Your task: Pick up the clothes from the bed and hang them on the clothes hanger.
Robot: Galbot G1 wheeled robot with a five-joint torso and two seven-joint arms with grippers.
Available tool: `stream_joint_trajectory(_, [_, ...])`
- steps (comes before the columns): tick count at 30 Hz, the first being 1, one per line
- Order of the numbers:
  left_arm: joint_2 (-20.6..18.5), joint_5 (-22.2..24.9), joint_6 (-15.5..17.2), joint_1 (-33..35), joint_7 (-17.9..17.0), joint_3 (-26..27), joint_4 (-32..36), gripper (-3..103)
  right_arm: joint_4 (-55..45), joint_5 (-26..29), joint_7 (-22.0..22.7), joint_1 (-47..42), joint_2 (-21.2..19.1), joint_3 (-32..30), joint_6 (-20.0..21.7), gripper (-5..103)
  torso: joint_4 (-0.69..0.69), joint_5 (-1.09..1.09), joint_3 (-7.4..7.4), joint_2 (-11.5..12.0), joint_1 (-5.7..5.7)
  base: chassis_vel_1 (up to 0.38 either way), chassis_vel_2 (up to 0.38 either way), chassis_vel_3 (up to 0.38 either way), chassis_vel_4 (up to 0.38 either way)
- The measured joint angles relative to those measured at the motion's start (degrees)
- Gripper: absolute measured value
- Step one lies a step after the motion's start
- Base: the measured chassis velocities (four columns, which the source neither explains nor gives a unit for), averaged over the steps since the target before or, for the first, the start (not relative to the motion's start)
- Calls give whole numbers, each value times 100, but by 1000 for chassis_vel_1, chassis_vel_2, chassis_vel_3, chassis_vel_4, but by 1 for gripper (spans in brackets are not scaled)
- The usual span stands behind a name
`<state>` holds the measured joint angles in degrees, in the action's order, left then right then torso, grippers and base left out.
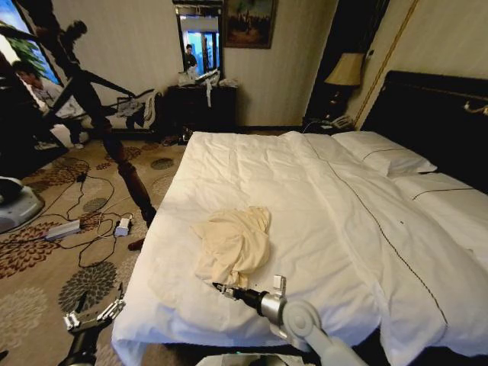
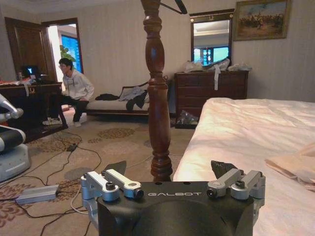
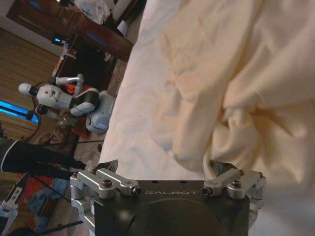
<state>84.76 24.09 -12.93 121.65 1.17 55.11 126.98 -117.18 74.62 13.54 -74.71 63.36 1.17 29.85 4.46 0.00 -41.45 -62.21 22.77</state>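
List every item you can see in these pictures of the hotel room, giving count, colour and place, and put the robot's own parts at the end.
clothes: one, cream, crumpled on the bed's near left part
bed: one, white duvet, black headboard, fills the right of the room
pillows: two, white with a thin dark line, by the headboard
wooden post: one, dark brown, on the carpet left of the bed
dresser: one, dark wood, far wall under a mirror
lamp: one, beige shade, far right corner
right gripper: one, fingers open, at the clothes' near edge
left gripper: one, fingers open, low beside the bed
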Motion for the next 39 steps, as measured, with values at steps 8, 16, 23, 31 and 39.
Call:
stream_joint_trajectory(8, [-21,86,-34,30,0,54,-44,97,-150,43,100,94,-68,78,58,100,0,-1,0,0,0,0,0,0,0])
stream_joint_trajectory(16, [33,152,-3,-57,-1,110,-23,97,462,-155,129,375,491,224,124,100,-1,0,0,0,0,0,0,0,0])
stream_joint_trajectory(23, [24,214,61,-159,-6,152,13,97,657,-413,172,434,487,333,160,100,0,0,0,0,0,0,0,0,0])
stream_joint_trajectory(31, [11,237,73,-156,-13,150,32,97,798,-596,204,594,569,406,188,96,0,0,0,0,0,0,0,0,0])
stream_joint_trajectory(39, [-6,267,68,-150,-20,168,34,97,848,-607,228,685,547,531,196,64,0,0,0,0,0,0,0,0,0])
